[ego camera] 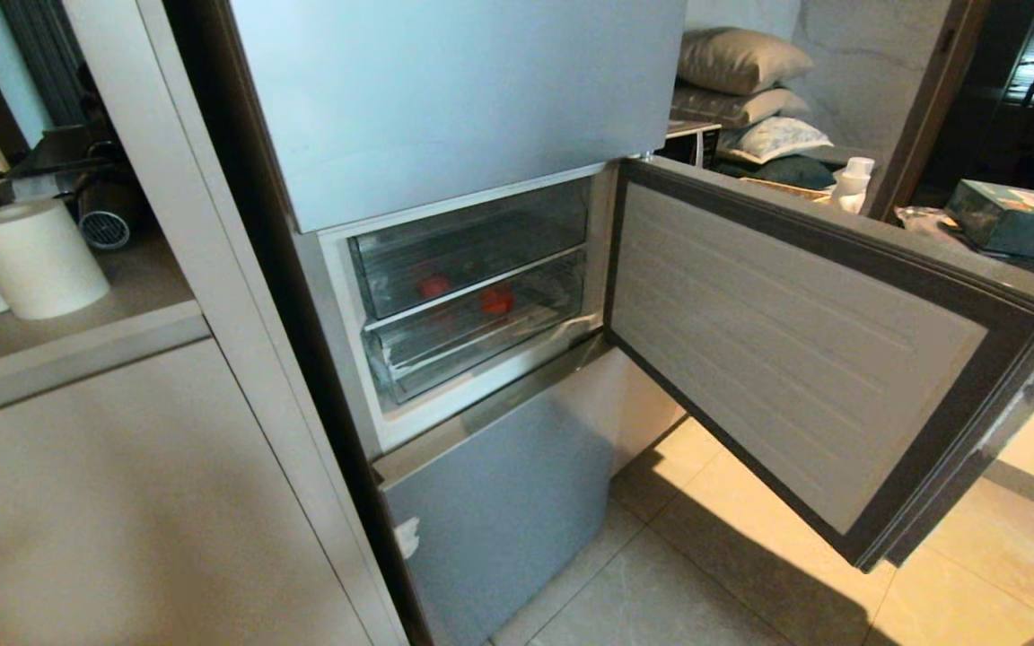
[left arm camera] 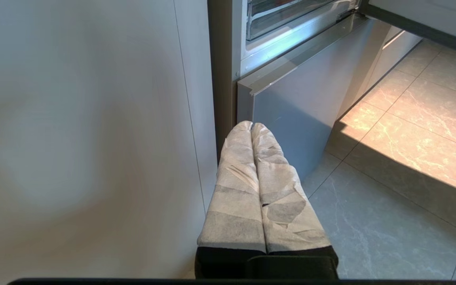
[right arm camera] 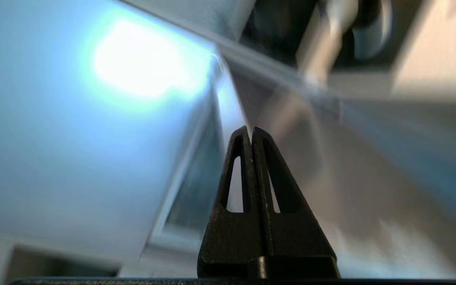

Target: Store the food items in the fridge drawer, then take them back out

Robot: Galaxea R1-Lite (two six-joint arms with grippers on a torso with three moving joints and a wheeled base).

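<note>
Fridge door (ego camera: pixel 795 359) swung wide, filling right of the head frame. Two clear drawers stacked centre frame, both pushed in; fridge drawer (ego camera: pixel 481 345) is the lower one. Two red food items (ego camera: pixel 497 300) seen through the plastic, one (ego camera: pixel 433 286) just left of the other; can't tell which drawer each sits in. My left pincer (left arm camera: pixel 251 126) closed, empty, low by the lower fridge panel (left arm camera: pixel 291 118). My right pincer (right arm camera: pixel 250 129) closed, empty, view blurred.
</note>
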